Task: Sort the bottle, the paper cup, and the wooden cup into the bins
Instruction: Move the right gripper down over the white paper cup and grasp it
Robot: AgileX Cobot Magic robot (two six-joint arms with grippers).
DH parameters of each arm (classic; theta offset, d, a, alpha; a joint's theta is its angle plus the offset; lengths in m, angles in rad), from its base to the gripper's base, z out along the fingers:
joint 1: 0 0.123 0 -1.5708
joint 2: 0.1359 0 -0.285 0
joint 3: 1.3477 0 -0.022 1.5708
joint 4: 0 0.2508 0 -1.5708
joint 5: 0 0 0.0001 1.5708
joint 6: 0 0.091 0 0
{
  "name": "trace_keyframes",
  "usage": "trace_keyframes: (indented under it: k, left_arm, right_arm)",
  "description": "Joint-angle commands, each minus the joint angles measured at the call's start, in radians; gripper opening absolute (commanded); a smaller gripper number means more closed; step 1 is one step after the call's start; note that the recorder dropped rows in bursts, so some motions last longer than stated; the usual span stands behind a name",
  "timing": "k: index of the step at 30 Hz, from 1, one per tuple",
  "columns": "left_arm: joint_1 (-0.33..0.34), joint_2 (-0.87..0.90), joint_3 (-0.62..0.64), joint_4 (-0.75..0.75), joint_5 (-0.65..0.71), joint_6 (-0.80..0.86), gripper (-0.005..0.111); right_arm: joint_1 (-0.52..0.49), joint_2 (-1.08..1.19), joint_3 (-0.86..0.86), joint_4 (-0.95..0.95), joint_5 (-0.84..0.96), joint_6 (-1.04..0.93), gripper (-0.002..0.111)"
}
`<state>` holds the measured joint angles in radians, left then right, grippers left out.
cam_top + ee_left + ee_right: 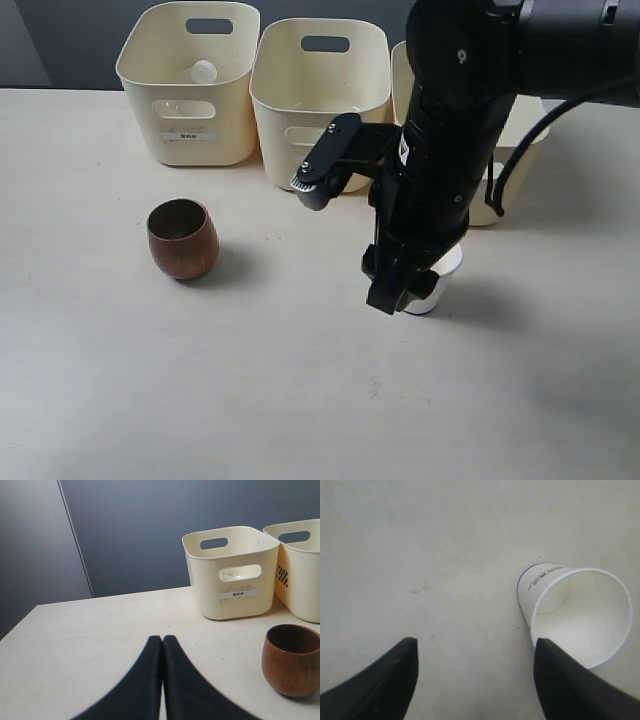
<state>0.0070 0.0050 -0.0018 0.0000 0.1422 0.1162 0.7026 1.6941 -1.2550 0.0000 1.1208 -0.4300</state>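
The paper cup [575, 615] stands upright on the table [300, 400], right of centre, a smooth white tapered shape with small dark print low on its side. In the exterior view the right arm [450, 150] covers most of it, leaving only a white sliver [440, 280]. The right claw [475, 680] hangs above it with its dark fingers spread wide, grasping nothing; one finger [565, 680] overlaps the cup's rim in the wrist view.

The wooden cup [182, 238] stands left of centre, rounded, reddish-brown and glossy, with grain showing, well apart from the paper cup.

Three cream plastic bins [320, 95] with rounded corners and oval handle cut-outs line the far edge. The bottle's white cap [203, 71] shows inside the left bin [190, 85].

The left claw [162, 680] is clenched, its black fingers pressed together on nothing, well away from the wooden cup.
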Motion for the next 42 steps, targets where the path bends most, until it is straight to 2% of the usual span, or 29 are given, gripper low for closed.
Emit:
trace_keyframes:
  k: [1, 20, 33, 35, 38, 39, 42]
  left_arm:
    - [0.000, -0.005, 0.002, 0.000, -0.007, -0.002, 0.000]
    - [0.000, -0.005, 0.002, 0.000, -0.007, -0.002, 0.000]
    - [0.000, -0.005, 0.002, 0.000, -0.007, -0.002, 0.000]
    - [0.000, -0.005, 0.002, 0.000, -0.007, -0.002, 0.000]
    - [0.000, -0.005, 0.002, 0.000, -0.007, -0.002, 0.000]
    - [0.000, -0.005, 0.002, 0.000, -0.007, -0.002, 0.000]
    - [0.000, -0.005, 0.002, 0.000, -0.007, -0.002, 0.000]
  right_arm:
    - [-0.003, -0.008, 0.029, -0.032, -0.083, -0.008, 0.063]
    - [-0.005, 0.108, 0.043, -0.182, -0.171, 0.041, 0.063]
    - [-0.005, 0.175, 0.043, -0.186, -0.187, 0.045, 0.063]
    - [-0.005, 0.191, 0.043, -0.186, -0.187, 0.045, 0.050]
    - [-0.005, 0.213, 0.043, -0.186, -0.184, 0.045, 0.016]
    - [-0.005, 0.218, 0.043, -0.186, -0.182, 0.039, -0.002]
    - [-0.005, 0.217, 0.043, -0.218, -0.185, 0.039, -0.001]
